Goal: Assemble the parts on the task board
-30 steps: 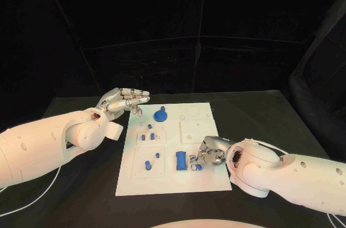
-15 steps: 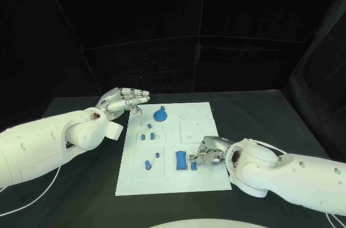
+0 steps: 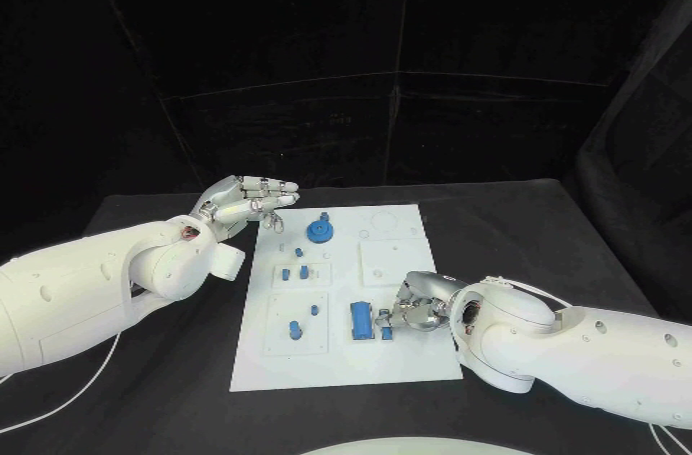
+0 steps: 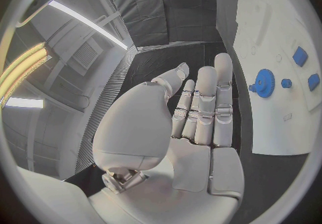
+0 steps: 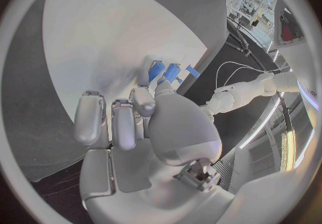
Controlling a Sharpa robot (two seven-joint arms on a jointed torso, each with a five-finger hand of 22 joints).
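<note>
A: On the black table [image 3: 548, 225]: one white task board [image 3: 411, 360], long side running away from the robot. Entries in order of size, please.

B: Right hand [image 3: 411, 303], over the board's near right part. Left hand [image 3: 248, 199], raised beside the board's far left corner, fingers straight and close together, nothing in them.

A: Parts?

B: Blue gear [image 3: 320, 232] at the far end, near the left hand but apart from it. Blue rectangular block [image 3: 359, 319] at the near end, long axis along the board's length, just beside the right hand on its inner side. Small blue piece [image 3: 387, 331] right at the right hand's fingertips.

A: Is the right hand holding that piece?

B: Cannot tell. The right wrist view shows fingers [image 5: 90, 116] partly curled over the board with blue parts [image 5: 166, 71] just past the thumb tip; contact is not clear.

A: Relation governing the next move?

B: The block and small piece lie toward the board's centre from the right hand, far closer to it than to the left. My judgement: the right hand does the work here.
</note>
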